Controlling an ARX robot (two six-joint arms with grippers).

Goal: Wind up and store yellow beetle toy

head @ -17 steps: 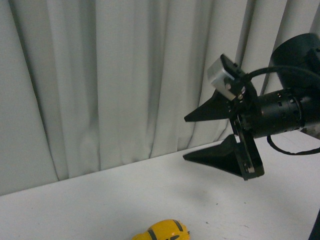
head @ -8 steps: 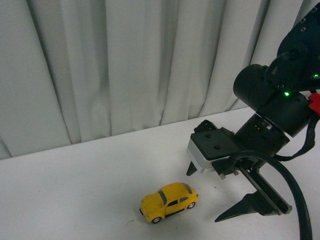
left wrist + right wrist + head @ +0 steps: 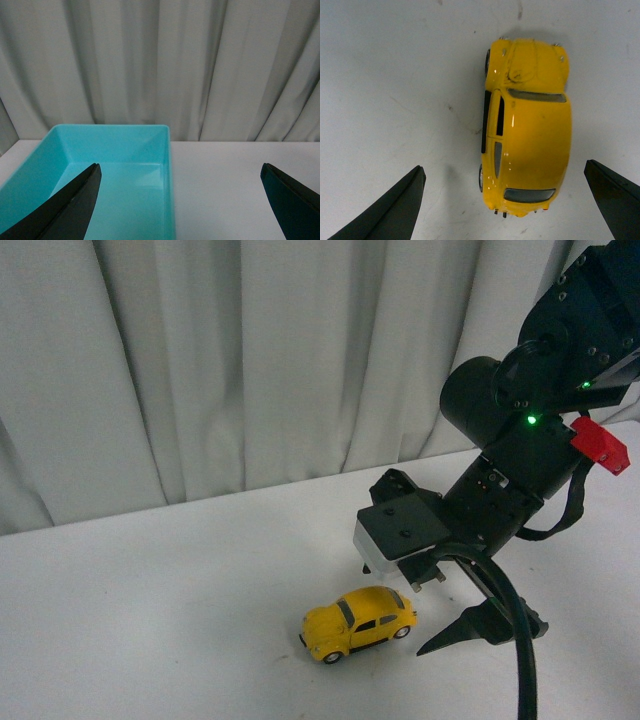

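Right end effector (image 3: 392, 611) stands with its jaws spread wide over the desk (image 3: 150, 590), holding nothing and not touching the one yellow beetle toy (image 3: 360, 623). The toy sits on its wheels on the white desk top, near the front edge of the front view and just to the left of the arm's nearer finger. From the right wrist camera, the toy (image 3: 530, 130) lies between the two dark fingers, clear of both and closer to one than the other. Left end effector (image 3: 180, 167) is equally wide open and empty. It hangs above the desk with a single teal bin (image 3: 167, 150) ahead of it, partly under one finger. So there is one toy, one bin and two end effectors. In the front view, one finger of the right end effector is mostly hidden behind the grey wrist camera housing, and whether the visible fingertip meets the desk cannot be told. The bin is cut off by the picture edge and partly covered by a finger. A pale curtain (image 3: 250, 360) closes off the back.
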